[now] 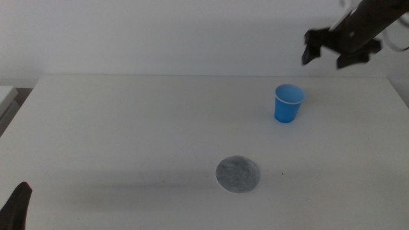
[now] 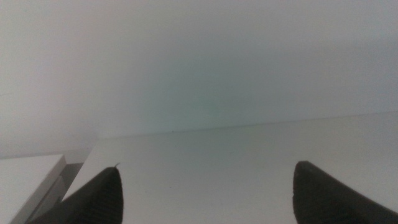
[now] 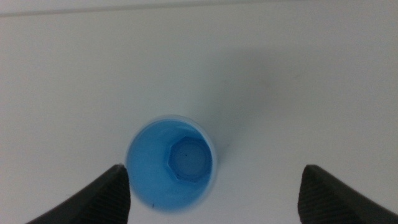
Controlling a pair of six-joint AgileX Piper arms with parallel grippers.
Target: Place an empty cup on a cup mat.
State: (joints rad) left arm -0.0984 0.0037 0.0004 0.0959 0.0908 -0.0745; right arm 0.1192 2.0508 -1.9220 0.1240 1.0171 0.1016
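While the right tool hovers with jaws apart above it, the empty blue cup stands upright near the surface's far right corner.

Dim, even, diffuse light, leaving the table greyish. Soft shadow beside the cup, a long faint band leading to the mat. Slight softness in the middle view, dark right gripper blurred at the edges. Left wrist view hazy, with a greenish cast, left gripper out of focus. Right wrist view soft, cup rim smeared, faint shadow beside it.
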